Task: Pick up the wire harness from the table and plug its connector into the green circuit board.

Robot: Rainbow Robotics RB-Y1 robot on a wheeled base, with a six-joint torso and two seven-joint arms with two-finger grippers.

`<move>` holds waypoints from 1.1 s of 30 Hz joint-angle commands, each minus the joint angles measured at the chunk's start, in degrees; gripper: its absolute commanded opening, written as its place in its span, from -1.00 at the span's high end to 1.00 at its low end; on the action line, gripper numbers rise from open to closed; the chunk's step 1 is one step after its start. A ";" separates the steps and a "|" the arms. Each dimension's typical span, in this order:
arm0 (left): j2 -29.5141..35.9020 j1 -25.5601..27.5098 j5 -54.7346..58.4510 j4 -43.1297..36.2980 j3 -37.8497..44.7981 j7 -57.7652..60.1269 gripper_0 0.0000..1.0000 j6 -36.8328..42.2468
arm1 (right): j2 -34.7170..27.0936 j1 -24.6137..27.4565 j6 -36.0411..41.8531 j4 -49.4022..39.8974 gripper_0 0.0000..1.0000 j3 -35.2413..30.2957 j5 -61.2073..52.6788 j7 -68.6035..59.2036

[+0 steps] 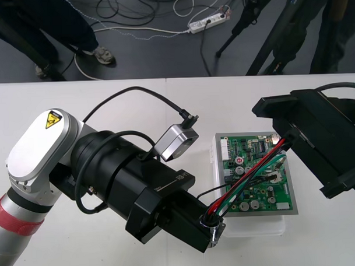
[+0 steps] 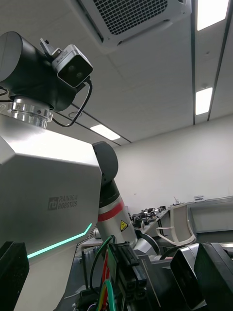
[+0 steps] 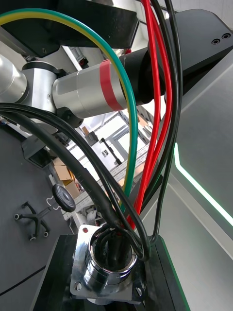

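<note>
The green circuit board (image 1: 267, 195) sits on its white base (image 1: 251, 227) at the table's right middle. The harness wires (image 1: 249, 176), red, green and black, rise over the board from the left gripper toward the right one. My left gripper (image 1: 212, 230) is at the board's near left corner, shut on the round metal socket (image 1: 216, 232). In the left wrist view the flanged socket (image 3: 104, 269) sits between the black fingers (image 3: 162, 279), and the wires (image 3: 150, 121) rise from it. My right gripper (image 1: 284, 142) hangs over the board's far right corner, open at the plug end. The black plug (image 2: 128, 272) stands upright in the right wrist view.
The left arm's wrist camera (image 1: 176, 140) and its looping cable (image 1: 135, 93) stand just left of the board. Bare table (image 1: 82, 253) lies to the left and front. Beyond the far edge are floor cables, a power strip (image 1: 207, 21) and tripod legs (image 1: 249, 25).
</note>
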 commanded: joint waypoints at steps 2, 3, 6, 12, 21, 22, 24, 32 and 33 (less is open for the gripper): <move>-1.43 -2.26 1.17 -0.59 -1.03 4.01 1.00 1.11 | 0.19 -1.65 -0.44 -2.06 -1.00 1.44 -0.86 -3.51; -1.43 -2.26 1.26 -0.68 -1.03 4.01 1.00 1.11 | 0.19 -1.65 -0.44 -1.97 -1.00 1.44 -0.94 -3.60; -1.43 -2.26 1.17 -0.59 -1.12 3.92 1.00 1.20 | 0.19 -1.65 -0.44 -1.89 -1.00 1.44 -0.94 -3.60; -1.43 -2.26 1.26 -0.59 -1.12 4.01 1.00 1.20 | 0.19 -1.65 -0.44 -1.97 -0.07 1.44 -0.94 -3.33; -1.43 -2.26 1.26 -0.59 -1.03 3.92 1.00 1.20 | 0.19 -1.65 -0.44 -1.89 0.80 1.44 -2.26 -2.90; -1.43 -2.26 1.26 -0.59 -1.03 4.01 1.00 1.20 | 0.19 -1.65 -0.44 -1.89 0.83 1.44 -2.35 -2.98; -1.43 -2.17 1.26 -0.68 -1.03 4.01 1.00 1.20 | 0.19 -1.65 -0.44 -1.54 0.96 1.44 -2.44 -2.90; -1.43 -2.17 1.35 -0.59 -1.03 4.01 1.00 1.20 | 0.19 -1.65 -0.44 -0.83 1.00 1.44 -2.26 -2.63; -1.43 -2.17 1.26 -0.68 -1.03 4.01 1.00 1.20 | 0.19 -1.65 -0.44 -0.83 1.00 1.44 -2.26 -2.63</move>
